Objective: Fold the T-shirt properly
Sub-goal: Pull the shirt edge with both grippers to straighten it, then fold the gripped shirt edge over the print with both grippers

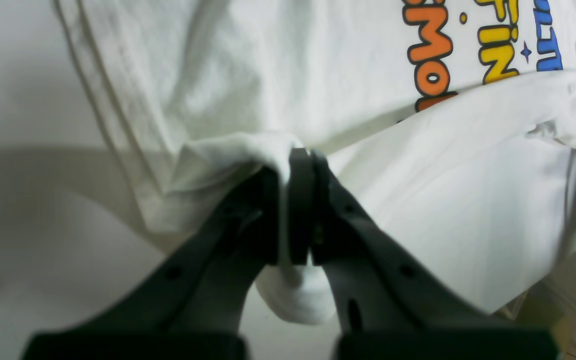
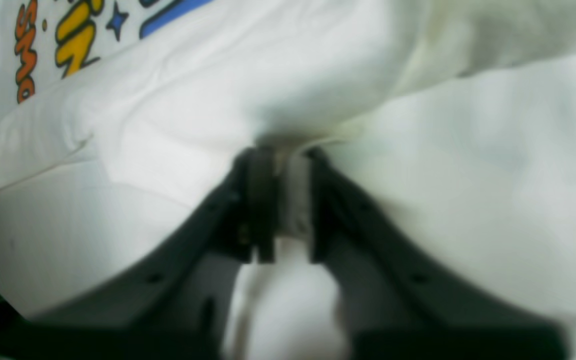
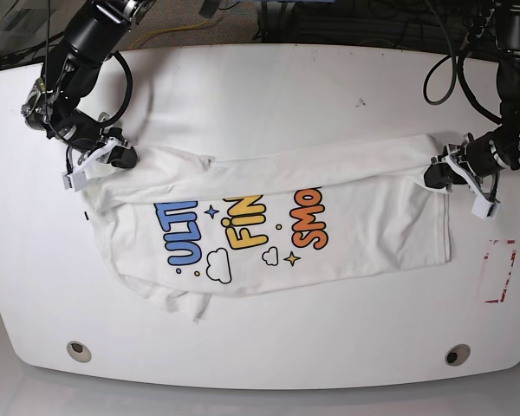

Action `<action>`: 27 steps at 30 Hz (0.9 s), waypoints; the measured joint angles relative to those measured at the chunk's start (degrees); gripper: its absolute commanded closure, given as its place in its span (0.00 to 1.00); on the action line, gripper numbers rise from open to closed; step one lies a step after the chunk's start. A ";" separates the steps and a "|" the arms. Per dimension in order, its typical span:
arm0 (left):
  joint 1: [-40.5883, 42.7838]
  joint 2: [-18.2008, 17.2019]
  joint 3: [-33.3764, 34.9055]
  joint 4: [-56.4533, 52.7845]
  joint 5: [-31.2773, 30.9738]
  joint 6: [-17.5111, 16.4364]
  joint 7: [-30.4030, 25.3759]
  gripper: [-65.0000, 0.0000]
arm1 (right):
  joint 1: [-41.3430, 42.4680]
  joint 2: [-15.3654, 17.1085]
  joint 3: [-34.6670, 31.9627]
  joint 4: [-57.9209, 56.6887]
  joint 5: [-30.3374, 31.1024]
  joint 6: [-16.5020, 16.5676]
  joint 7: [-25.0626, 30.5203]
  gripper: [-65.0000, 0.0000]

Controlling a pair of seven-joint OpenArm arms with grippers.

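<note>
The white T-shirt [image 3: 329,217] lies spread sideways across the table, its blue, yellow and orange lettering [image 3: 243,227] facing up. Its far long edge is folded over toward the front as a plain white band [image 3: 329,167]. At the shirt's right end my left gripper [image 3: 435,170] is shut on a bunch of the cloth; the left wrist view shows fabric [image 1: 248,150] pinched between the black fingers [image 1: 300,156]. My right gripper [image 3: 124,159] is at the shirt's left end. In the right wrist view its fingers [image 2: 280,152] are closing with white cloth [image 2: 293,100] between them.
The white table [image 3: 269,95] has a curved front edge with two round holes [image 3: 79,350] [image 3: 456,354]. A red-outlined rectangle [image 3: 499,270] is marked at the right. Cables [image 3: 442,69] hang over the back corners by both arms.
</note>
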 measured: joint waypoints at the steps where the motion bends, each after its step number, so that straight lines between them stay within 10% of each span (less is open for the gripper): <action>1: 0.02 0.02 0.00 0.00 -0.02 0.00 0.00 0.99 | 0.00 0.00 0.00 0.04 0.00 0.09 0.02 1.00; 27: 11.65 -3.41 -0.17 10.38 -0.26 -0.07 0.04 0.99 | -29.14 0.04 1.68 34.23 12.61 0.59 -0.02 1.00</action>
